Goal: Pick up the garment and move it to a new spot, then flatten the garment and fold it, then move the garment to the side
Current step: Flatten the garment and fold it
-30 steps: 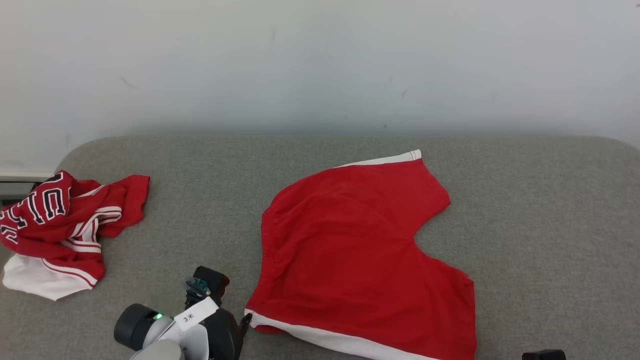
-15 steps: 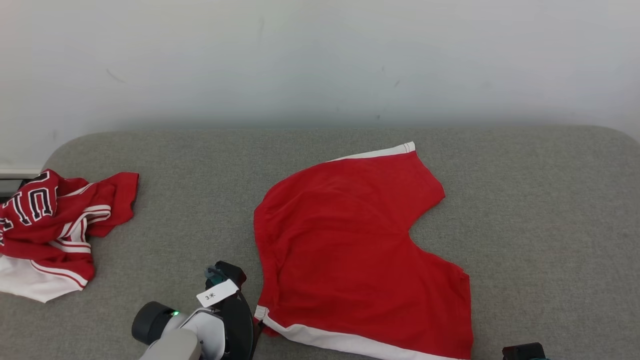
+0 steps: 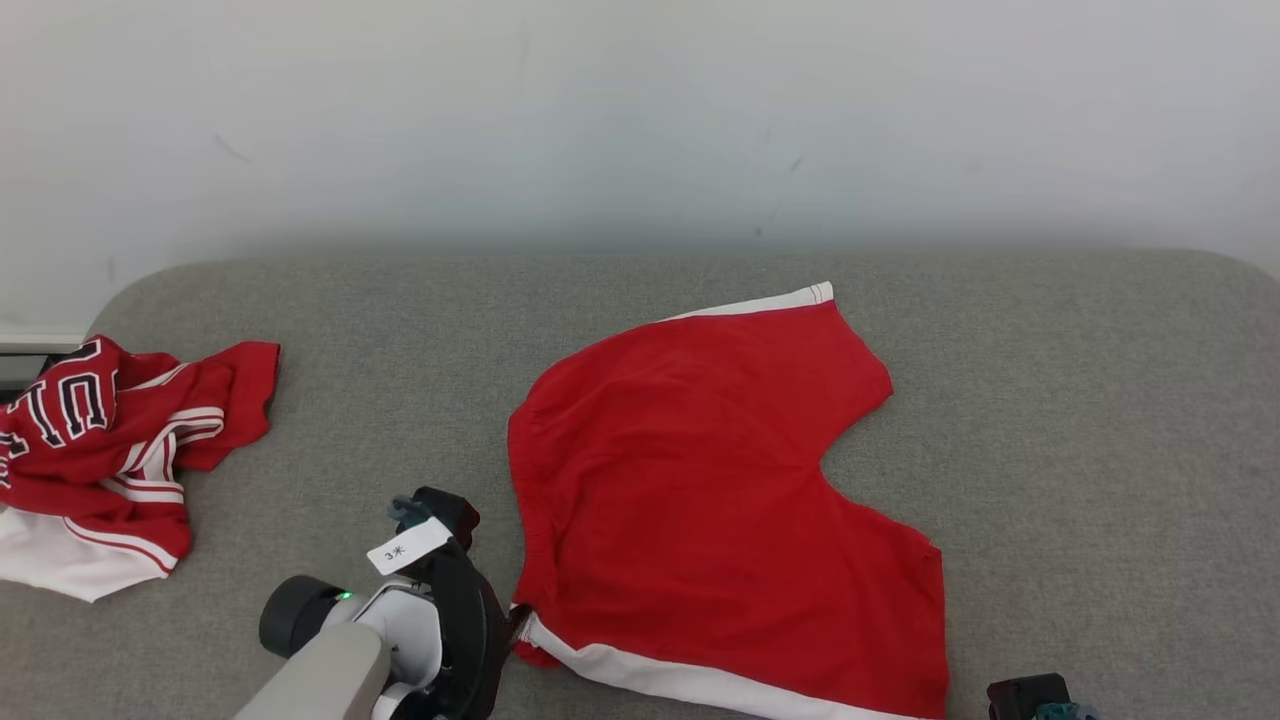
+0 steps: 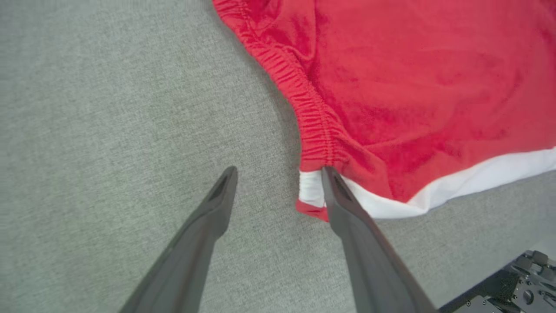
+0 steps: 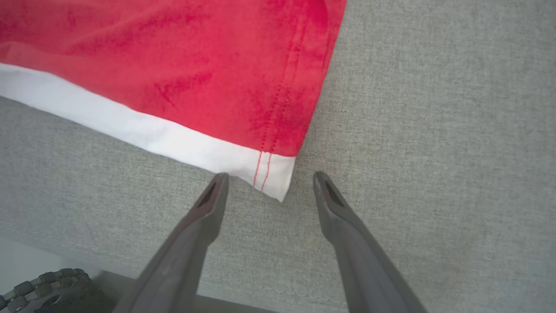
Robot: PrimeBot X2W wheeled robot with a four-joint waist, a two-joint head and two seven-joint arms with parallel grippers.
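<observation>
The garment (image 3: 700,500), red shorts with a white side band, lies spread flat on the grey padded surface (image 3: 400,350). My left gripper (image 4: 278,171) is open low over the surface at the near-left corner of the garment (image 4: 412,87); its right finger lies over the white band at the end of the gathered waistband, its left finger over bare surface. My right gripper (image 5: 268,176) is open, and the near-right hem corner of the garment (image 5: 173,65) sits just beyond the gap between its fingertips. Nothing is held.
A crumpled red and white jersey (image 3: 100,450) with dark letters lies at the far left. A pale wall (image 3: 640,120) rises behind the surface. The surface's near edge (image 5: 243,300) runs just under my right gripper.
The camera shifted early on, moving the whole picture. Since then my left arm has edged up and left beside the garment's corner, and my right arm's wrist has risen a little at the bottom right.
</observation>
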